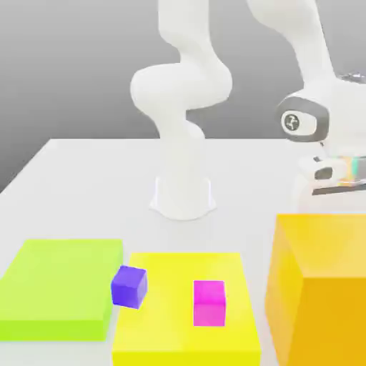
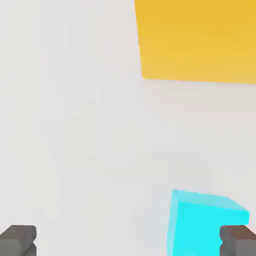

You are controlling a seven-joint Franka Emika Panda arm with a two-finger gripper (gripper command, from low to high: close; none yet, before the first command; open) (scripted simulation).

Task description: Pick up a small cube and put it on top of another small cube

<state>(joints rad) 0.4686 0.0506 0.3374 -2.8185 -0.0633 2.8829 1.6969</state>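
Near the exterior view's three o'clock, the empty gripper (image 2: 128, 240) is gaping wide, its off-centre alignment risking a finger striking the cyan cube (image 2: 199, 227).

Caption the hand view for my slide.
Open claw above the table, a cyan cube beneath one finger, orange block nearby.

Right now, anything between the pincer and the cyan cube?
Nothing visible stands between the open pincer and the cyan cube. The orange block stands apart from the cube, off that path.
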